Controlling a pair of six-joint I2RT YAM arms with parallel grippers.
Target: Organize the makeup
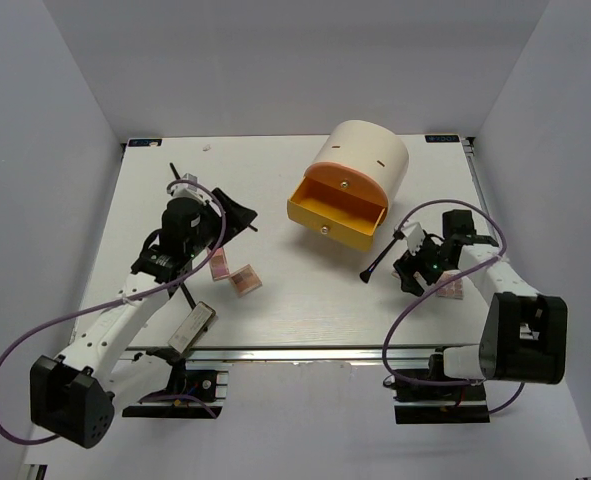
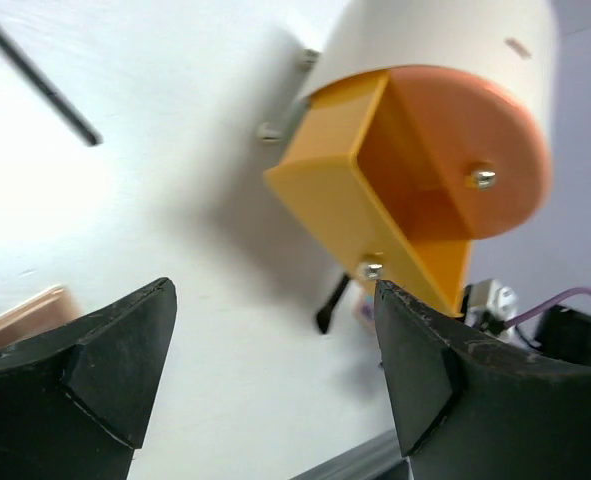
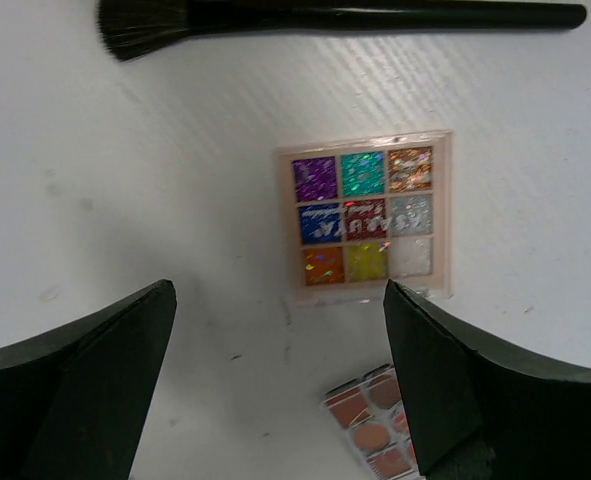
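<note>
On the bench (image 1: 305, 300), nothing is gripped: the left hand (image 2: 273, 300) and the right hand (image 3: 277, 300) are both spread wide, with no item held between the fingers. The multicoloured palette (image 3: 370, 217) is seen lying flat just ahead of the right hand, with a brown palette (image 3: 375, 430) near it and a brush (image 3: 375, 15) farther out. Two pink palettes (image 1: 245, 282) and the compact (image 1: 191, 328) are left on the left side, well apart from the drawer unit (image 1: 360, 155).

Trouble is most likely to be caused by the palette's flatness. If the fingers are lowered unevenly, it could be pushed along the bench rather than pinched, and the brown palette could be knocked. The brush could be rolled aside by a sweeping approach. The yellow drawer (image 1: 335, 228) could be shoved shut if it is bumped during a drop.

That drawer is pulled out, and nothing is seen inside it. The remaining drawers cannot be seen into.
</note>
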